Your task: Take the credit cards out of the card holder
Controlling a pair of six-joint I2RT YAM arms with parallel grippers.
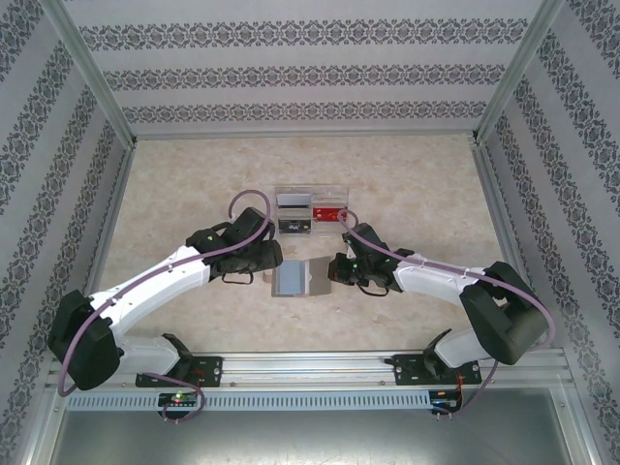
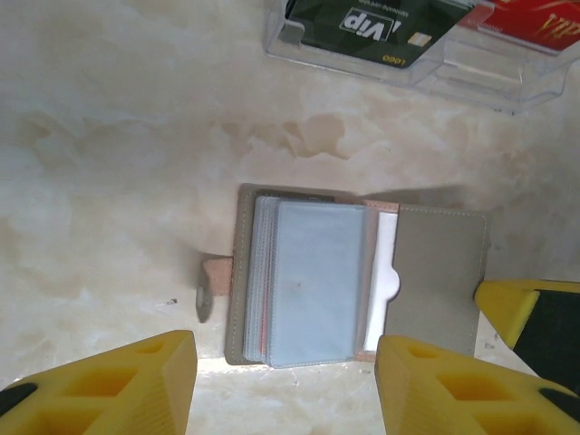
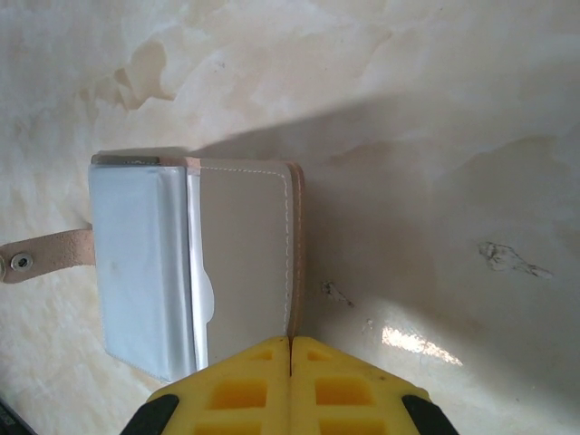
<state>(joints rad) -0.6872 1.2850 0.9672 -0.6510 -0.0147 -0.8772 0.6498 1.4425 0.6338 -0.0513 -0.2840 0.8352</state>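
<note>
Top view: open card holder (image 1: 295, 279) flat on table (image 1: 194, 184), between left gripper (image 1: 275, 263) and right gripper (image 1: 336, 270); left wrist: fingers spread wide, empty, holder lying between them; right wrist: fingers closed together, empty, at holder's cover edge.

The card holder (image 1: 295, 278) lies on the table (image 1: 194, 194) — behind it, the clear box (image 1: 312, 190) holding credit cards (image 1: 329, 212).

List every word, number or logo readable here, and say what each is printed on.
"VIP": white, upside down, on the dark card in the clear box.
"LOGO": tiny yellow print on that same card.
On the red card: gold lettering, too blurred to read.
On the card holder: no text visible.
</note>
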